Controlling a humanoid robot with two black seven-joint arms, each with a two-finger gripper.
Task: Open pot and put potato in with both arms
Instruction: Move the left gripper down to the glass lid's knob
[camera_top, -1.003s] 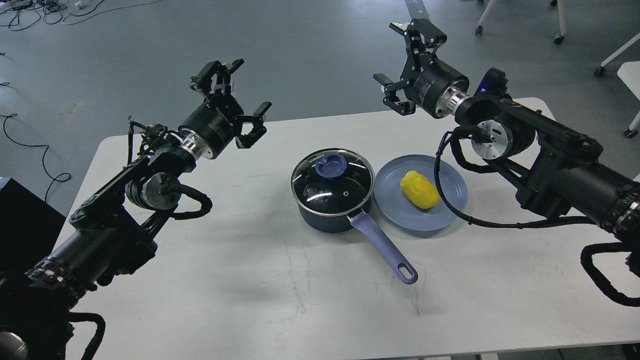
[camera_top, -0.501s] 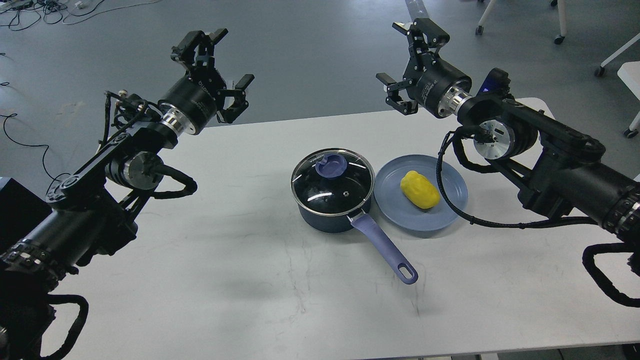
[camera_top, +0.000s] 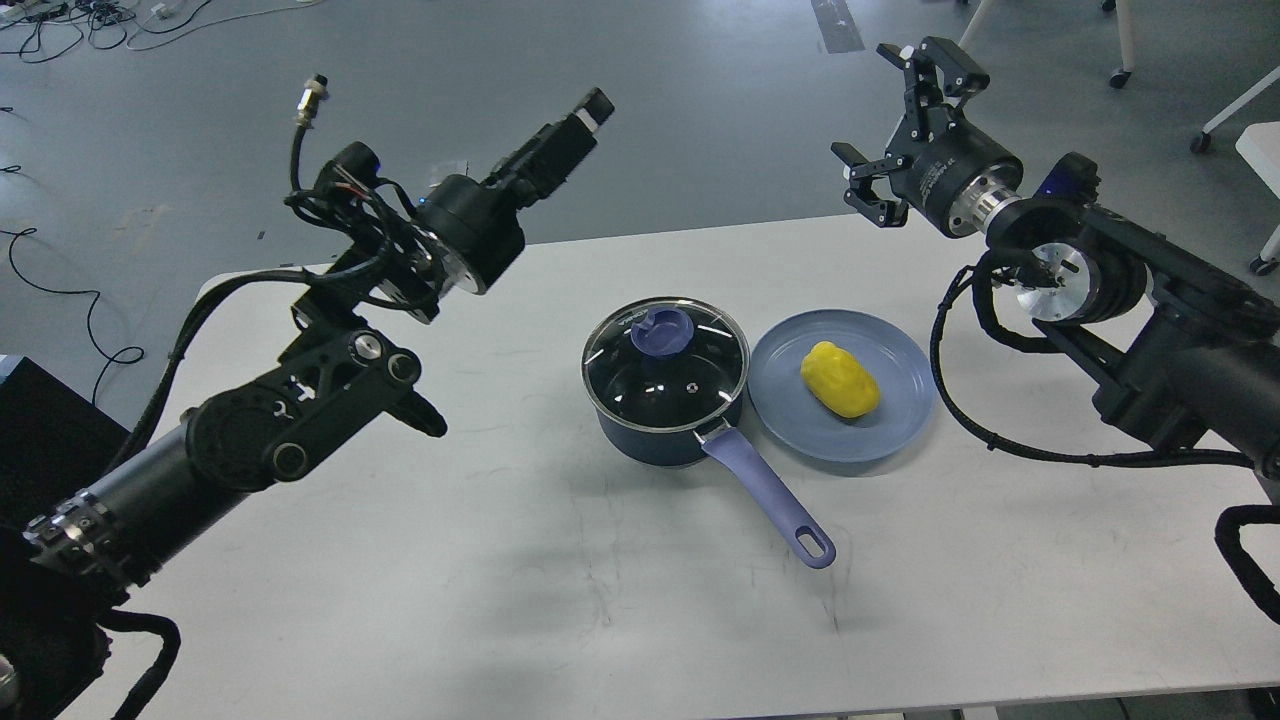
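**Both pincers raised above the far edge, pot lidded, potato on its plate**

The left pincer (camera_top: 575, 125) hangs in the air over the far left part of the worktop (camera_top: 520, 600), pointing away and to the right. It is seen edge-on as one dark bar, so I cannot tell whether its fingers are apart or together; nothing is visibly held in it. Its arm runs back down to the near left corner, cables looped around the wrist.

The right pincer (camera_top: 905, 120) is lifted past the far right edge of the worktop, over the grey floor. Its two fingers stand wide apart, one reaching up and far, the other out to the left, and nothing sits between them. Its arm crosses the right side of the worktop toward the right edge of the view.

Between the two arms, near the middle of the worktop, stands the dark blue pot (camera_top: 665, 425). The glass lid (camera_top: 665, 372) rests on it, closed, with a purple knob (camera_top: 660, 333) on its far left part. The pot's purple handle (camera_top: 768, 495) points near and right, lying along the worktop.

Just right of the pot, almost touching it, is a blue plate (camera_top: 900, 420). The yellow potato (camera_top: 840, 380) lies on the middle of that plate, well apart from both pincers.
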